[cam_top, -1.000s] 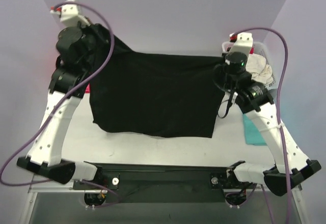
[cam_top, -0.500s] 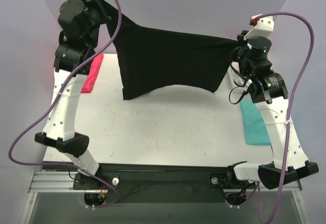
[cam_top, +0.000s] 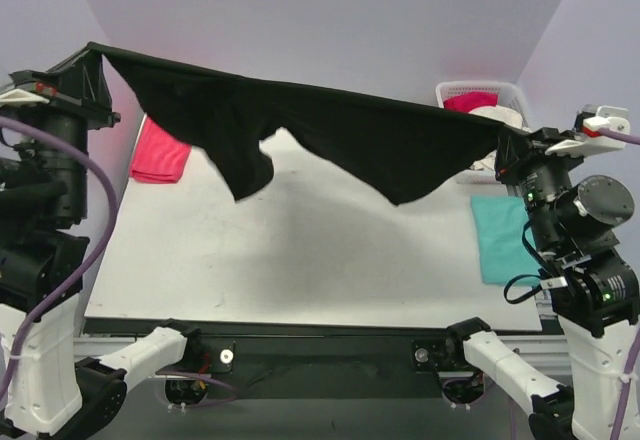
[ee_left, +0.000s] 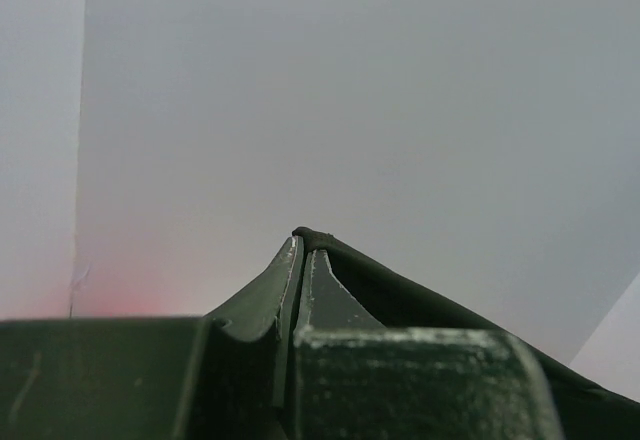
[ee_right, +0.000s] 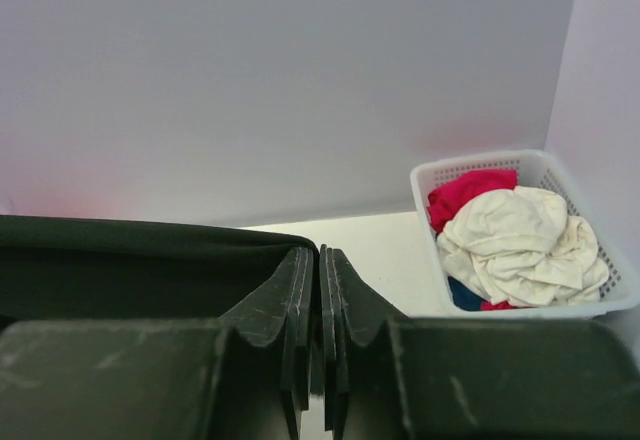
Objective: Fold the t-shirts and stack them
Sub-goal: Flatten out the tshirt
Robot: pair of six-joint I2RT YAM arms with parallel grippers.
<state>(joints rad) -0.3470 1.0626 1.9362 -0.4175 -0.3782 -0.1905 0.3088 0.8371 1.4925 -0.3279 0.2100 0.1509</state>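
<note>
Two shirts appeared to be done already: a red shirt (cam_top: 160,150) lay flat and compact on the table (cam_top: 300,260) under and just inward of the left jaws, and a teal shirt (cam_top: 498,240) lay likewise below the right jaws, on their near side. They sat well apart, so I judged nothing had been stacked yet.

The black t-shirt (cam_top: 330,130) was in hand. It hung in the air, stretched taut between the two sets of jaws and clear of the table. The left gripper (cam_top: 92,52) had its fingers pressed together on one corner, a dark nub of cloth showing at the tips in its wrist view. The right gripper (cam_top: 508,145) was pinched shut on the opposite corner, the cloth running off to the left of its fingers. Folding of this shirt had not begun, by the look of it.

More waited beyond the right jaws: the white basket (ee_right: 520,165) held a crumpled cream shirt (ee_right: 520,240), a second red garment (ee_right: 470,190) and a sliver of something blue.

Which edge of the black shirt was gripped could not be told; no neck label showed. A flap drooped between the jaws, perhaps a sleeve. The cloth hid the far end of the folded red shirt, and the basket's bottom layer was buried.
</note>
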